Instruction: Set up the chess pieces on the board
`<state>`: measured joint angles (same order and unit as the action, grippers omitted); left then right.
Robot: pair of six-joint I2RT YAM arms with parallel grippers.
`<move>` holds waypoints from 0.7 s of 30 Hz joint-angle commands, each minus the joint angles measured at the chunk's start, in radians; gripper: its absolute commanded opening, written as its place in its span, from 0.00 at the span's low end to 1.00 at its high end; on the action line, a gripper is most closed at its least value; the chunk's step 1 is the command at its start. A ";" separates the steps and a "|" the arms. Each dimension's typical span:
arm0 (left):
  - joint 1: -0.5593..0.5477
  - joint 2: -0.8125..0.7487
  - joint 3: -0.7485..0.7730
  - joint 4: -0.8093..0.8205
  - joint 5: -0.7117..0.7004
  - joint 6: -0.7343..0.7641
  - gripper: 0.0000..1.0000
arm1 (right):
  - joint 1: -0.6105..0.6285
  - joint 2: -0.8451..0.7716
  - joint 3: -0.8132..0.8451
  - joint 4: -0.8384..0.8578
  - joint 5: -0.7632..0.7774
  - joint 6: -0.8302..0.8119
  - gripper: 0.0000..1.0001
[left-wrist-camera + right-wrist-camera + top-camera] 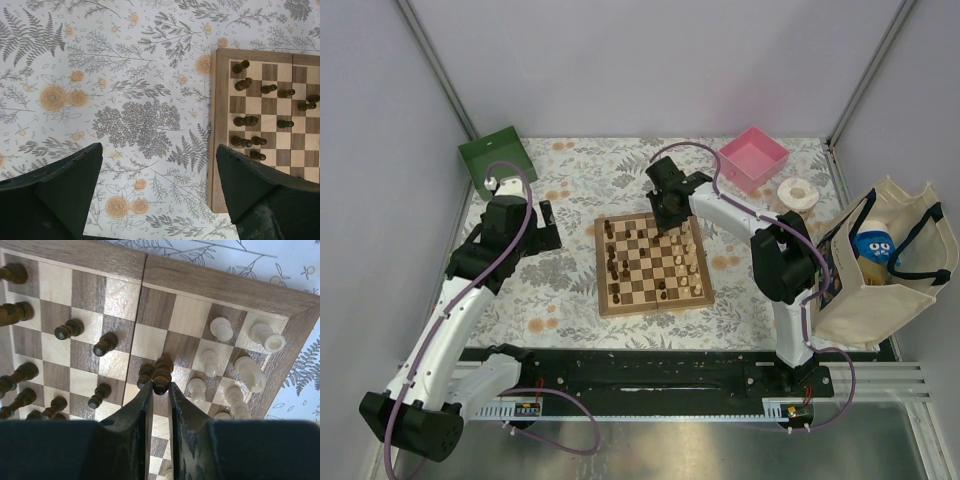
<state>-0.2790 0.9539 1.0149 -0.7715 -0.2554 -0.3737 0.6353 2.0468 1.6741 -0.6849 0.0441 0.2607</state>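
The chess pieces (611,231) stand scattered across the board (653,300), a checked wooden square with a brown border lying in the middle of a table covered by a floral cloth (570,180). The dark pieces (245,84) are spread mostly over the board's left half as the overhead camera sees it, while the pale pieces (220,329) line the right side from far to near. The right gripper (670,215) reaches down over the far edge of the board. In its wrist view its 2 fingers (145,405) stand narrow, pressed against either side of 1 dark piece (162,371), with a second dark piece just beside it on the left. The left gripper (546,228) hangs over bare cloth to the left of the board, apart from it. In its wrist view the 2 dark fingers (65,190) are spread wide with nothing between them, and the board's left border (220,125) runs down the right side. A green box (495,155) sits at the far left corner of the table, and a pink box (755,157) at the far right, with a white ring (798,193) near it. A cream tote bag (885,265) stands at the table's right edge.
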 commanded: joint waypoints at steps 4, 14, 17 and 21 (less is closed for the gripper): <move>0.014 -0.053 -0.007 -0.011 -0.071 0.018 0.99 | 0.027 -0.066 0.093 -0.025 0.036 -0.024 0.12; 0.035 -0.064 -0.021 -0.020 -0.099 0.004 0.99 | 0.104 -0.085 0.167 -0.053 0.060 -0.029 0.12; 0.041 -0.067 -0.022 -0.020 -0.102 -0.001 0.99 | 0.138 -0.070 0.193 -0.053 0.042 -0.025 0.12; 0.052 -0.073 -0.024 -0.022 -0.102 -0.004 0.99 | 0.171 -0.024 0.239 -0.065 0.033 -0.015 0.13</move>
<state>-0.2398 0.9043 0.9916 -0.8143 -0.3275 -0.3676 0.7731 2.0243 1.8378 -0.7391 0.0776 0.2420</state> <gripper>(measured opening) 0.988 0.229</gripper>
